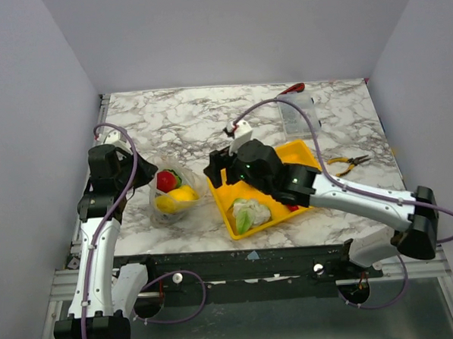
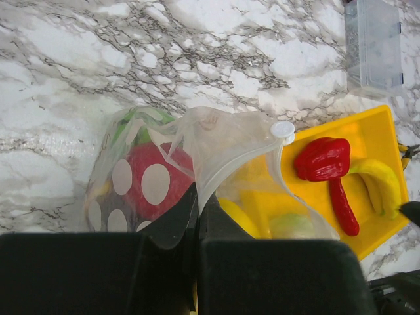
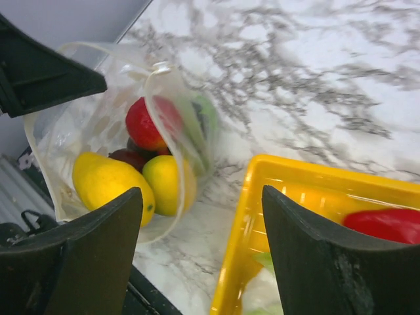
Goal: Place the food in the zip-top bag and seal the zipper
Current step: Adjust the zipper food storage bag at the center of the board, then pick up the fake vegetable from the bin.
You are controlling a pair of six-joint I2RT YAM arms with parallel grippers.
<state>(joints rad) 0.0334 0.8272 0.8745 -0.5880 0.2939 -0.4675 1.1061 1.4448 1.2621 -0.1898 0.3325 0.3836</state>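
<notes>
Left gripper (image 2: 199, 210) clamps the rim of the zip-top bag (image 2: 226, 141), toy fruit (image 2: 147, 184) just ahead. Right gripper (image 3: 200, 200) hangs spread, empty, over the corner of the yellow tray (image 3: 289, 172).

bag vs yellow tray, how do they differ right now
The bag is clear, dotted and floppy; the tray is stiff and solid yellow. The left tool pinches the bag's edge; no tool grips the tray, the right tool is open near its corner. The bag holds a red fruit and yellow ones; the tray holds a red pepper, banana and cauliflower. Both sit on the table holding toy food.
</notes>
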